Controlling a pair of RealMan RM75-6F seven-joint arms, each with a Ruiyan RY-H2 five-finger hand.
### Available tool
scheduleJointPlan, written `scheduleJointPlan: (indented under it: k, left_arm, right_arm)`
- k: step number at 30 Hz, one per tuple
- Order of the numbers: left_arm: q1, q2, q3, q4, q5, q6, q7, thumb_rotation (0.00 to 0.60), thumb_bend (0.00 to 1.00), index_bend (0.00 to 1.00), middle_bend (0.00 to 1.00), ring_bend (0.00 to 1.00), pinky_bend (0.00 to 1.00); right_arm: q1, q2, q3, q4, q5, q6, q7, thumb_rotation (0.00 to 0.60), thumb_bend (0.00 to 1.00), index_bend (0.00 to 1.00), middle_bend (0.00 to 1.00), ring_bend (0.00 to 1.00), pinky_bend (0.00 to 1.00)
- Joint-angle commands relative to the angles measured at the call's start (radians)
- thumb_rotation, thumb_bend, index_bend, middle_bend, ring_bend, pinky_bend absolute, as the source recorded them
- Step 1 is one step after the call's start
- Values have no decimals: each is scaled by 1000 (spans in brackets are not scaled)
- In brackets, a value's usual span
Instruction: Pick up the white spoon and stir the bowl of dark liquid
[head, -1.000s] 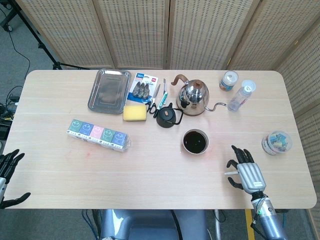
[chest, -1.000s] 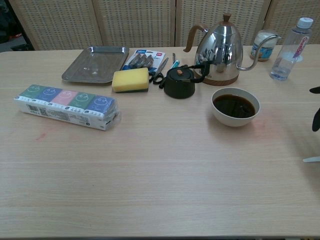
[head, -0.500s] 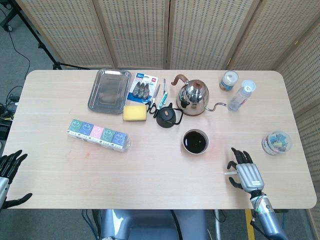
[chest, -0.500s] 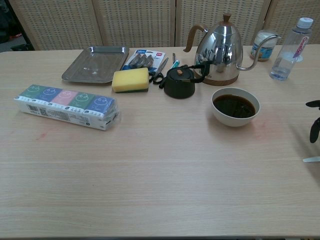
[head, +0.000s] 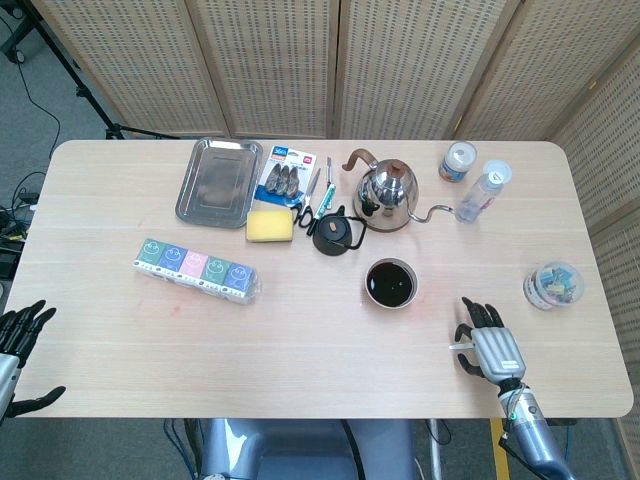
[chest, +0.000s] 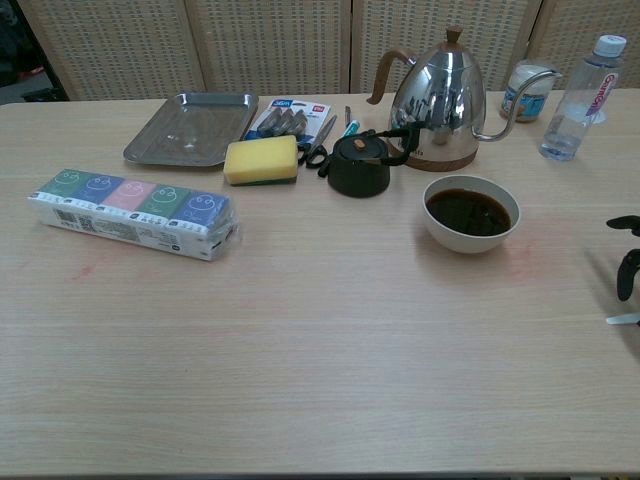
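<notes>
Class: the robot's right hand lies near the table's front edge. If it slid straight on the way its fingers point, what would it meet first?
The right hand points away from the robot and slightly left. Bare pale wooden table lies ahead; the clear plastic water bottle looks first in line, though depth is uncertain.

The right hand (head: 490, 343) lay low over the near right part of the surface, back upward, its dark fingers (head: 478, 313) spread and pointing away from the robot, with nothing plainly gripped; its forearm ran back off the near edge. In the chest view only a few dark fingertips (chest: 626, 275) of it showed at the right border. The left hand (head: 18, 345) hung off the near left corner, fingers apart and empty.
</notes>
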Motion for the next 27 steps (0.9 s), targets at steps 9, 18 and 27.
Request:
scheduleJointPlan:
  k: [9,18,27]
  left_arm:
    - [0,-3,0,-3,-1,-1,11,600,0,0,0,0,0]
    - [1,-3,0,-3,-1,1,8,600,0,0,0,0,0]
    - [2,1,1,-1,3,7,-1,600,0,0,0,0,0]
  right_arm:
    - [11,-23,4,35,15,-16,9,600,396,459,0,0,0]
    - [14,-32,2,49,18,-17,11,600,414,460,0,0,0]
    - [16,-44,-1,69,26,-25,-1,600,414,466,0,0,0]
